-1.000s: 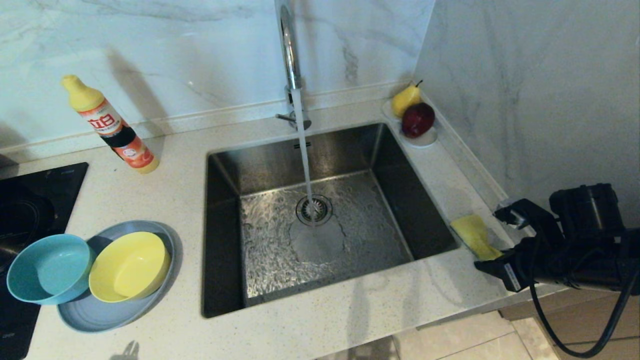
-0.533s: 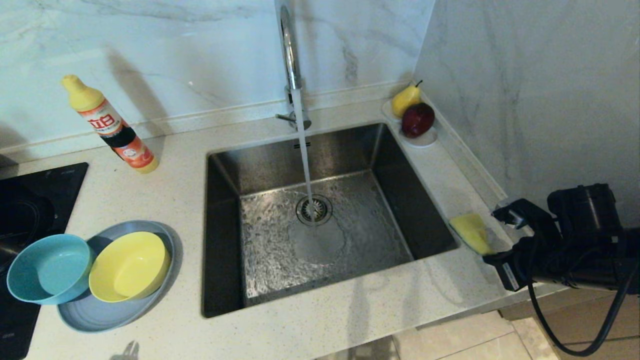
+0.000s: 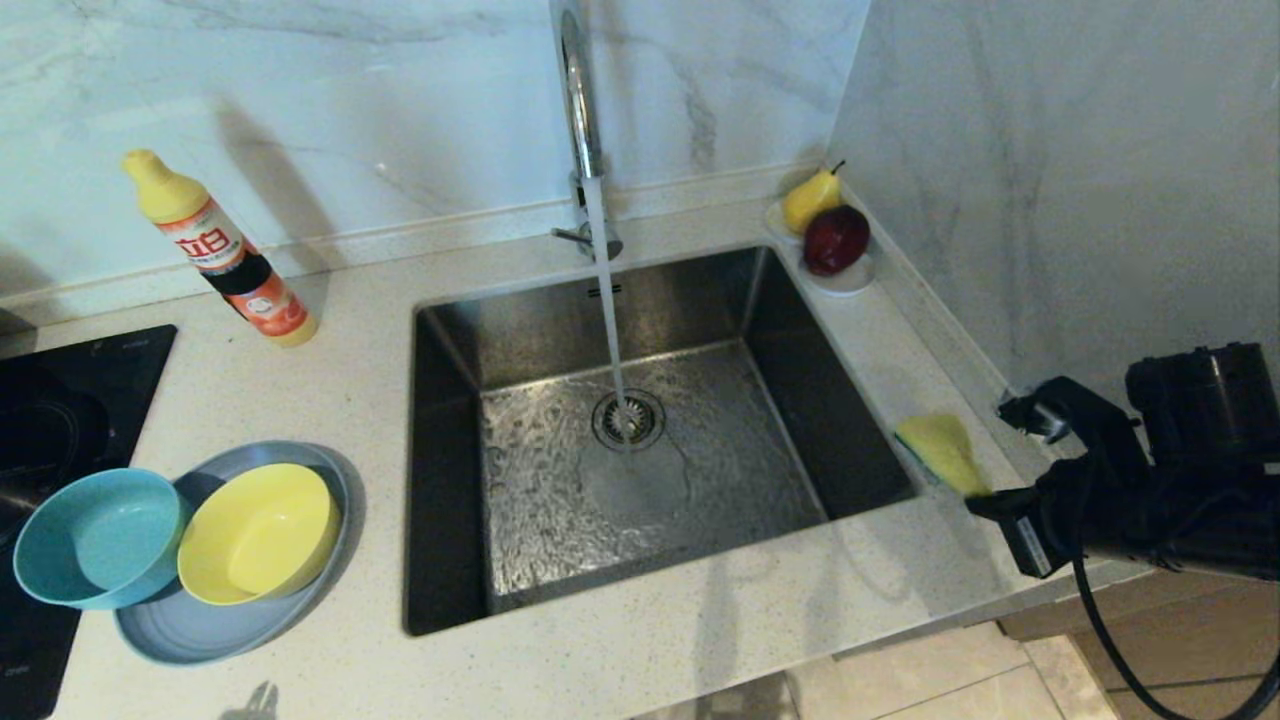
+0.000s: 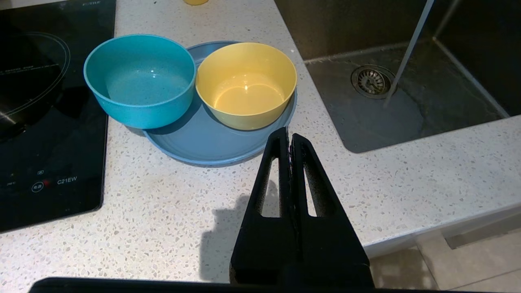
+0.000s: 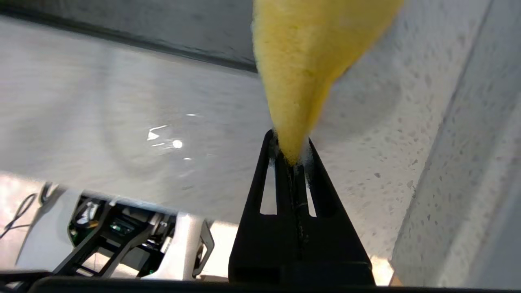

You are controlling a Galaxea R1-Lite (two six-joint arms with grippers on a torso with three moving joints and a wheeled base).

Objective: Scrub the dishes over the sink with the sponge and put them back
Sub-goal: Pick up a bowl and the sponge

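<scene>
The yellow sponge (image 3: 940, 450) hangs just above the counter at the sink's right rim, pinched at one end by my right gripper (image 3: 978, 492), which is shut on it (image 5: 290, 150). In the right wrist view the sponge (image 5: 309, 61) fans out from the fingertips. The steel sink (image 3: 780, 320) has water running from the tap (image 3: 578, 110) onto the drain. Left of the sink, a grey-blue plate (image 3: 190, 625) carries a yellow bowl (image 3: 258, 532) and a teal bowl (image 3: 98, 538) leans on its rim. My left gripper (image 4: 289, 138) hovers shut and empty just short of the plate (image 4: 203, 138).
A detergent bottle (image 3: 225, 255) stands at the back left. A black hob (image 3: 50, 400) borders the dishes on the left. A small white dish (image 3: 850, 278) with a pear and an apple sits in the back right corner, by the marble wall (image 3: 1050, 180).
My right gripper closed on the sponge's near end and lifted it slightly off the counter, tilting it up. The left arm and the dishes stayed still.
</scene>
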